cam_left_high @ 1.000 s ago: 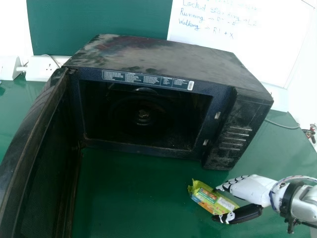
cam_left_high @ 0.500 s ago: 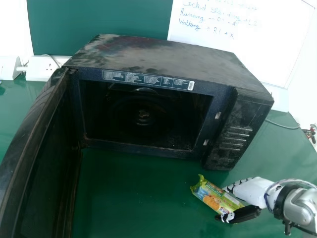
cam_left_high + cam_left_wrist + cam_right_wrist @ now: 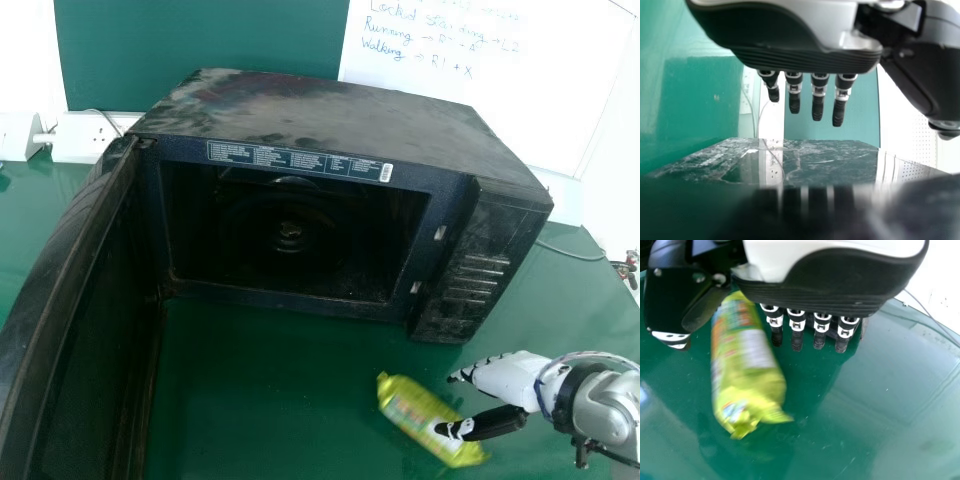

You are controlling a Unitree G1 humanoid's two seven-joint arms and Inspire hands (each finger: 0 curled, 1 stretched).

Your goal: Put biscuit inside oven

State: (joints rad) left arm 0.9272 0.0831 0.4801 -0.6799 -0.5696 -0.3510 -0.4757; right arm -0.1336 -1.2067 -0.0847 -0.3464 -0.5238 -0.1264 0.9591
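Observation:
The black oven (image 3: 320, 118) stands at the centre of the head view, door (image 3: 90, 320) swung wide on the left and its dark cavity (image 3: 330, 240) exposed. In front of its right part is the yellow-green biscuit packet (image 3: 415, 412), lying at a slant. My right hand (image 3: 510, 378) is at the packet's right, its thumb over the packet's near end. In the right wrist view, the packet (image 3: 747, 360) appears between the thumb and straight fingers of my right hand (image 3: 815, 290), which are not closed round it. My left hand (image 3: 800, 57) has straight fingers in the left wrist view.
A whiteboard (image 3: 490, 90) with handwriting stands behind the oven. White power sockets (image 3: 85, 138) with a cable are at the back left. The green table (image 3: 270, 400) extends in front of the oven, and a cable (image 3: 575, 252) runs along its right side.
The packet has turned over and come away from my right hand's fingers, its near end shifting toward the front edge. My right hand has moved only slightly.

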